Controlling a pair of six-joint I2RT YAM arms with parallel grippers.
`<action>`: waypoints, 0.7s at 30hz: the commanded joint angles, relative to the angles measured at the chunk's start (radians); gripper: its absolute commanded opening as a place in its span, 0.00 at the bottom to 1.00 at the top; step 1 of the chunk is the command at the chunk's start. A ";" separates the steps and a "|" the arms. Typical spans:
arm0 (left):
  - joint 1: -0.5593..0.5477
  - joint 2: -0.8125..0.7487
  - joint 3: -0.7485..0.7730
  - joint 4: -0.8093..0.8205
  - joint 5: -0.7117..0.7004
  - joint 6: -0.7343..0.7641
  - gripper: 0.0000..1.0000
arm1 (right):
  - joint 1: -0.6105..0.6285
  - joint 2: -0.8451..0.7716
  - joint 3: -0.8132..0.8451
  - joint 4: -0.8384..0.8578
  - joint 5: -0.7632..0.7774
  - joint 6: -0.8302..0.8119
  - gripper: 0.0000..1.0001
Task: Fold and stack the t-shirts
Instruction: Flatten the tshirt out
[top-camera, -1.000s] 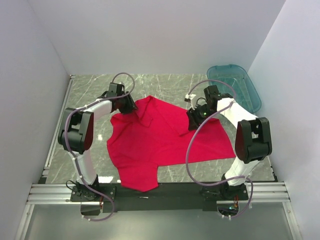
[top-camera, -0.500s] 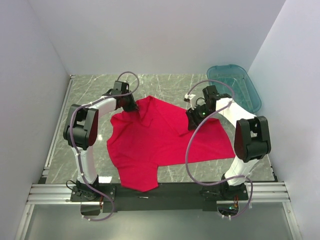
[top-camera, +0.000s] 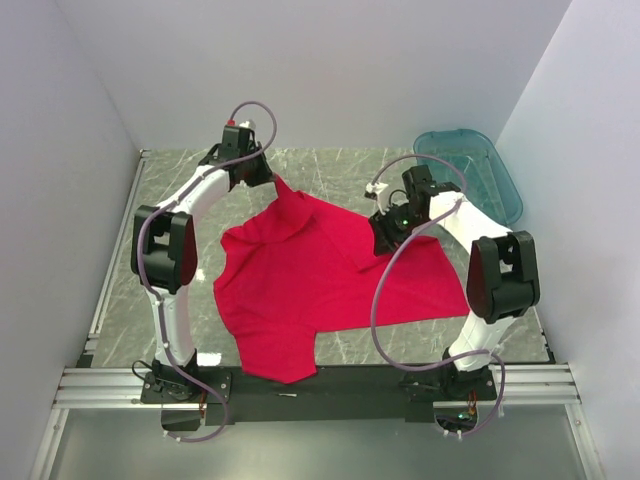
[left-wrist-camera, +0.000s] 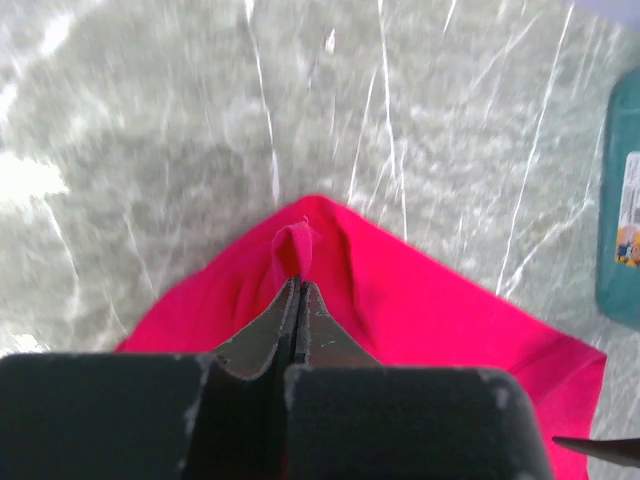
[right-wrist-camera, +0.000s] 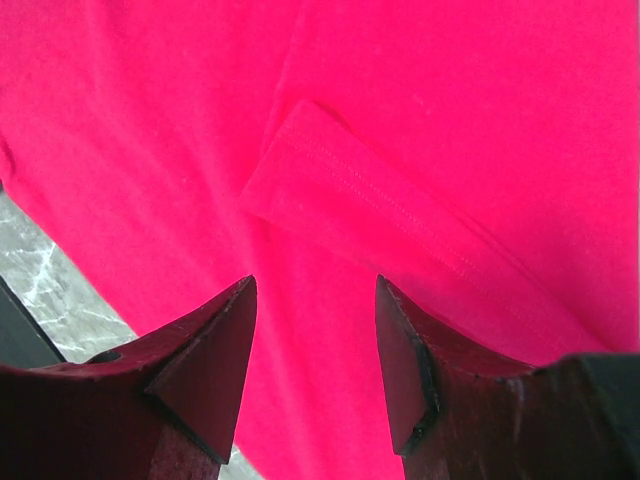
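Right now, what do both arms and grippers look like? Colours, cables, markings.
Both the left arm and right arm have white links with black joint housings. A grey-purple cable loops along each. The left gripper and right gripper have dark, tapered fingers. No readable markings.

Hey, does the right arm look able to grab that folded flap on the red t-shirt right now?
Probably yes: the right pincer stands open just over the folded flap of the red t-shirt, with nothing between them.
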 joint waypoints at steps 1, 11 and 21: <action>0.007 0.029 0.073 -0.034 -0.014 0.051 0.00 | 0.024 0.021 0.063 -0.025 -0.006 -0.035 0.58; 0.015 0.075 0.142 -0.049 0.006 0.059 0.00 | 0.117 0.037 0.018 -0.099 0.010 -0.277 0.60; 0.038 0.109 0.160 -0.059 0.009 0.065 0.00 | 0.199 0.070 0.003 0.027 0.117 -0.265 0.63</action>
